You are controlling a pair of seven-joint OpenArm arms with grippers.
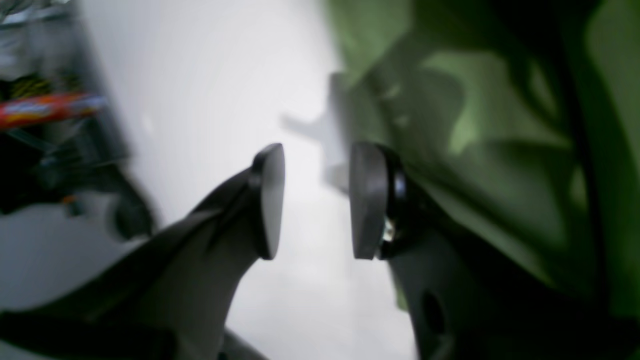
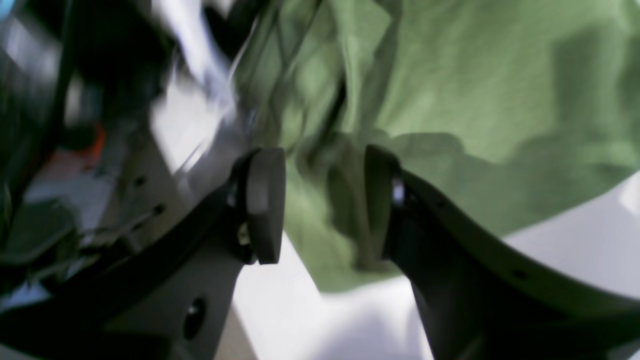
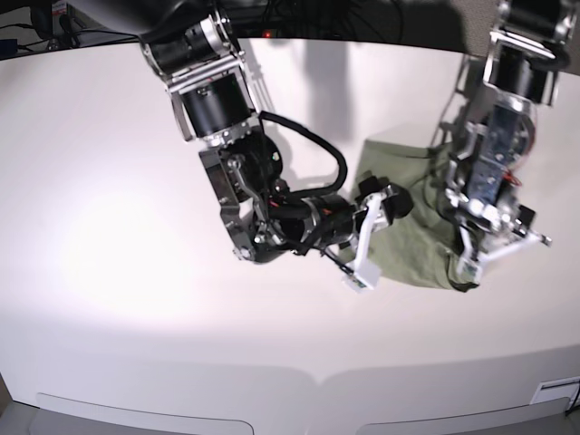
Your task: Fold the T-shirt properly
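The green T-shirt (image 3: 408, 231) lies mostly flat, roughly folded into a compact shape, on the white table (image 3: 136, 272), right of centre in the base view. My right gripper (image 3: 376, 237) hovers at its left edge. In the right wrist view the right gripper (image 2: 322, 200) stands open, with the T-shirt (image 2: 450, 90) showing behind the gap and nothing pinched. My left gripper (image 3: 485, 258) is at the garment's right front corner. In the left wrist view the left gripper (image 1: 316, 195) is open over bare table, and the T-shirt (image 1: 500, 150) sits just to its right. Both wrist views are blurred.
The right arm's black cable (image 3: 317, 145) loops above the table left of the shirt. An orange-red object (image 1: 45, 107) and dark clutter lie beyond the table edge in the left wrist view. The table's front edge (image 3: 317, 381) curves along the bottom.
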